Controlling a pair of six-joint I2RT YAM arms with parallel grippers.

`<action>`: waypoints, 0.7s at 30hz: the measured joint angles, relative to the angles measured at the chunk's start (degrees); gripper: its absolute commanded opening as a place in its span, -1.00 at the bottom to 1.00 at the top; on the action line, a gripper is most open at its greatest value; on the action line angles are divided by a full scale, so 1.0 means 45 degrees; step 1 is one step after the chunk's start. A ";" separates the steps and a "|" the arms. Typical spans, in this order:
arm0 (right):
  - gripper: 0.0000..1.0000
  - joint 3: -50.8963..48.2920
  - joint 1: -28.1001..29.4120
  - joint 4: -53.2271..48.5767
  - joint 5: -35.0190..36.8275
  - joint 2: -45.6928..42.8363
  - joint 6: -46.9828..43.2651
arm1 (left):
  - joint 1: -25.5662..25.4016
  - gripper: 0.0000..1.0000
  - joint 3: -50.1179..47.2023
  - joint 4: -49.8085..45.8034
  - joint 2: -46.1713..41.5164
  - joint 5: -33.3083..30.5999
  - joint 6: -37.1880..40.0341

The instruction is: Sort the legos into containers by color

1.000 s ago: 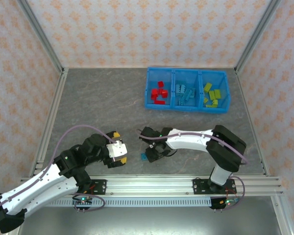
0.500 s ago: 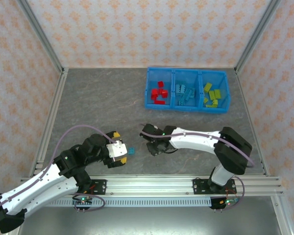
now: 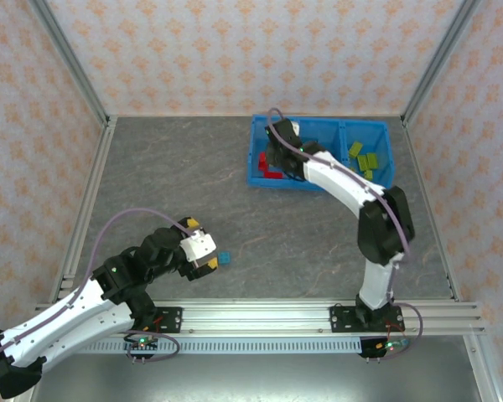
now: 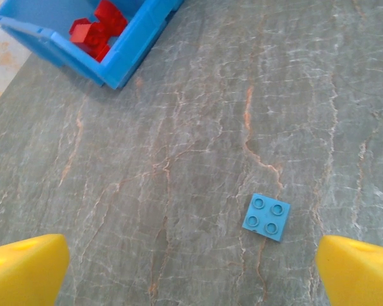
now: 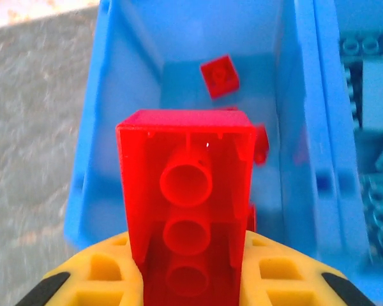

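Delivery of a red brick (image 5: 188, 210) is judged to be the step in hand, with little of the sorting left.

At the near left, the left gripper (image 3: 203, 251) is held well above the table (image 3: 168, 167), its fingers spread wide and nothing between them. Just to its right, one light blue brick (image 3: 225, 259) lies flat on the table, studs up, touched by neither finger.

Further right, at the far side, the right gripper (image 3: 277, 153) is stretched over the blue bin (image 3: 318, 186). It is pinched on the red brick, whose hollow underside is turned towards the wrist camera. The brick is held above the left compartment (image 5: 179, 44).

For the next move, the fingers need only be parted, provided the brick is kept off the dividing wall so that it falls among its own colour. After that, the light blue brick would have to be picked up, and the left gripper looks well placed for this.

In the left compartment, red bricks (image 3: 267, 167) are seen. The middle compartment (image 3: 323, 134), partly hidden by the arm from above, holds light blue bricks (image 5: 370, 83). The right compartment (image 3: 377, 134) holds yellow-green bricks (image 3: 365, 162). No stray colour can be made out in any of them.
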 measured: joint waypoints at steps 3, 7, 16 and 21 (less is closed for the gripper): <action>-0.59 0.1885 -0.0238 -0.0219 0.0005 0.1841 -0.0092 | 0.0049 1.00 0.0000 0.0083 0.0000 -0.0393 -0.0306; -0.43 0.3351 -0.0306 -0.0665 -0.0044 0.3473 -0.0257 | 0.0165 1.00 0.0000 0.0131 0.0029 -0.0695 -0.0583; -0.13 0.4954 -0.0452 -0.1243 -0.0597 0.4469 -0.1039 | 0.0355 1.00 0.0000 0.0180 0.0257 -0.0753 -0.0675; 0.05 0.5877 -0.0476 -0.1763 -0.0588 0.4454 -0.1132 | 0.0520 1.00 0.0461 0.0107 0.0559 -0.1069 -0.1851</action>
